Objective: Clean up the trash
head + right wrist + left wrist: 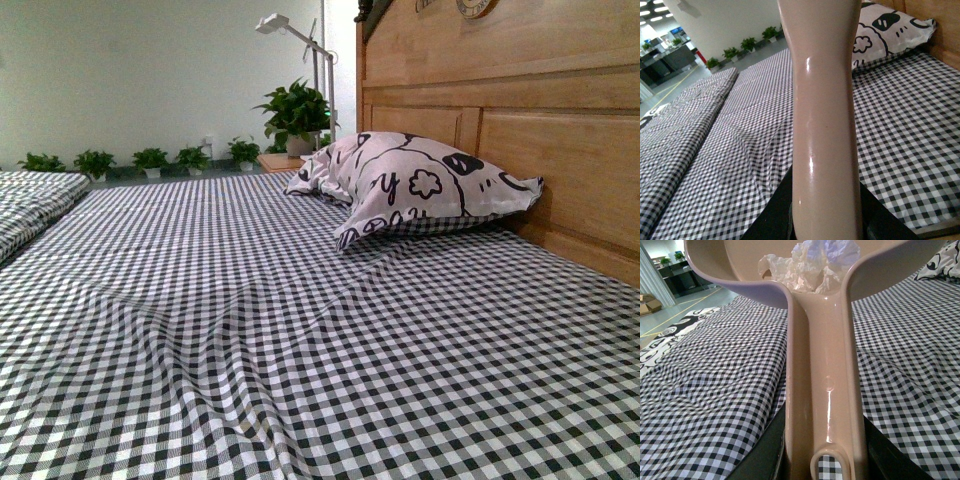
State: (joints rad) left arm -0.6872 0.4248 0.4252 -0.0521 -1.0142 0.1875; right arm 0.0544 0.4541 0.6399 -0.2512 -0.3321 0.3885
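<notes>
Checked bedding [300, 330] fills the front view; only the left wrist view shows trash [810, 265] in the dustpan [822, 390], gripped by the left gripper [822, 460]; the right gripper [827, 222] grips a beige handle [825, 125].

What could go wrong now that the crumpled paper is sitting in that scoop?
The trash lies loose in the open pan of the dustpan, so a tilt or jolt could probably tip it back onto the checked bedsheet. The right arm holds a smooth, glossy beige handle; it might slip in the fingers. The pillow lies by the headboard, and a wide swing could knock it.
</notes>
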